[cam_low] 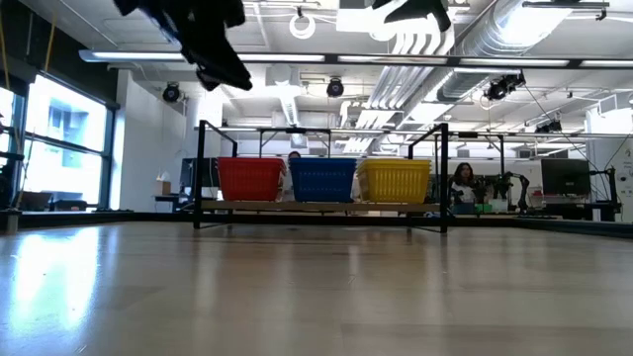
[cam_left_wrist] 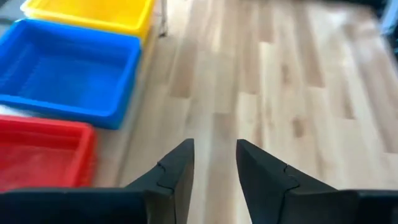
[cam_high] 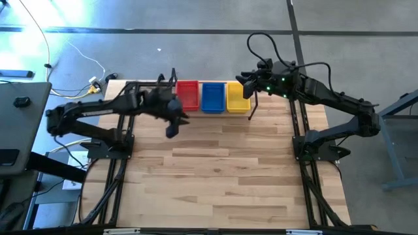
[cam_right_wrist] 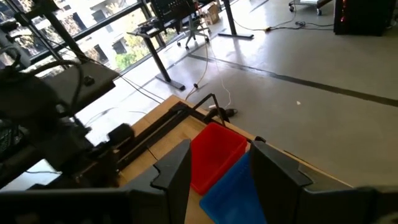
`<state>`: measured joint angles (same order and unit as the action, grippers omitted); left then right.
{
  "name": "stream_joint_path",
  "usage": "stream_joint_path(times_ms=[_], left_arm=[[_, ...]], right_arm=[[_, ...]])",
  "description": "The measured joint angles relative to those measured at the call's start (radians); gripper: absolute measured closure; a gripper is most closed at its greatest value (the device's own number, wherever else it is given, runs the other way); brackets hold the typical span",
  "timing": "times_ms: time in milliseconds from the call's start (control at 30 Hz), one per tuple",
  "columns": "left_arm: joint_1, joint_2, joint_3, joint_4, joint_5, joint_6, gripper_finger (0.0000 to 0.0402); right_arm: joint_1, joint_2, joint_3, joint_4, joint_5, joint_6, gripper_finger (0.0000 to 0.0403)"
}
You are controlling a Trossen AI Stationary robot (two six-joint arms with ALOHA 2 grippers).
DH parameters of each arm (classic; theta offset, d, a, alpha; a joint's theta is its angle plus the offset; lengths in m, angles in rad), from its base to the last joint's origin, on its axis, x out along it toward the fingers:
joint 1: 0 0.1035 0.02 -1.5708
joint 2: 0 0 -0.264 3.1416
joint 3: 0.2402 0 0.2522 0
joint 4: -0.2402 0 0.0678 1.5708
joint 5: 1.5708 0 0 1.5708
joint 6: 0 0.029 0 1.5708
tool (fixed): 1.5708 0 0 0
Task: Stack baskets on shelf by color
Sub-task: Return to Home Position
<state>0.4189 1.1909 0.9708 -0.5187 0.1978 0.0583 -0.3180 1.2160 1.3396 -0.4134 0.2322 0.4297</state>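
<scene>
Left gripper (cam_left_wrist: 214, 148) near red baskets (cam_left_wrist: 43, 150)

The counter (cam_high: 215, 176) is lit brightly and evenly from above in the high view, and shadows on it are kept soft and faint. Strong glare is thrown on the floor (cam_high: 29, 39) at that picture's upper left. In the low view, daylight is admitted through a window (cam_low: 64, 148) on the left and is mirrored as a pale sheen on the near counter, which is rendered out of focus. The ceiling lights (cam_low: 539, 20) are blown out. The left claw (cam_left_wrist: 214, 149) is shown dark and soft-edged in its wrist view, and the far counter is smeared. Bright, washed-out windows (cam_right_wrist: 106, 25) are seen past the right claw (cam_right_wrist: 217, 152), which is blurred.
</scene>
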Motion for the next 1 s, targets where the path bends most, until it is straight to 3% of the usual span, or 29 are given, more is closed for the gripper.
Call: stream_joint_path(times_ms=[300, 467, 733, 1000], left_arm=[[-0.149, -0.277, -0.298, 0.277, -0.012, -0.197, 0.0295], [-0.239, -0.444, -0.442, 0.366, -0.127, -0.267, 0.0296], [-0.347, -0.707, -0.605, 0.417, -0.23, -0.293, 0.0296], [-0.361, -0.952, -0.745, 0.413, -0.281, -0.284, 0.0296]], right_arm=[[0.003, 0.001, 0.0, -0.001, 0.003, -0.019, 0.0257], [0.027, 0.001, 0.0, -0.001, 0.003, -0.029, 0.0257], [0.077, 0.001, 0.0, -0.001, 0.003, -0.03, 0.0257], [0.11, -0.06, 0.0, -0.02, 0.003, -0.035, 0.0257]])
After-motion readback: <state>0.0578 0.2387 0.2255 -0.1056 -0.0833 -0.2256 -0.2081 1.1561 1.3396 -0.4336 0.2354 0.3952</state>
